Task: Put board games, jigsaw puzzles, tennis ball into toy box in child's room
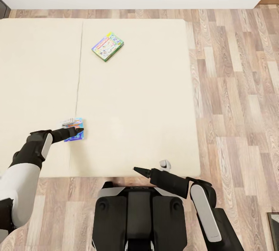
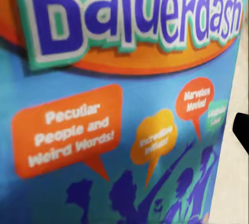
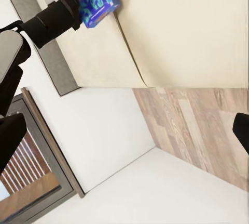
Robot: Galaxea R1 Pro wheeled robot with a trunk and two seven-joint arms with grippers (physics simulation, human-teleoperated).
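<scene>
Bed (image 1: 135, 99): green game box (image 1: 107, 46) far side; your left hand (image 1: 73, 128) grips blue game box (image 1: 75, 130); right hand (image 1: 136, 170) grip unclear.

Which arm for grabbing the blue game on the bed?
Left. The left gripper is already at the blue board game near the bed's front edge. The right gripper hangs off the bed edge, farther away.

- The left arm (image 1: 23, 173) has a glossy white upper shell, a black forearm and a pale grey panel at the wrist.
- The right arm (image 1: 193, 196) is black, with a long light-grey inset strip along its link.
- Each hand tapers to slim black fingers (image 1: 141, 172).
- The trunk (image 1: 139, 216) is black with rounded shoulders and a grey band.
</scene>
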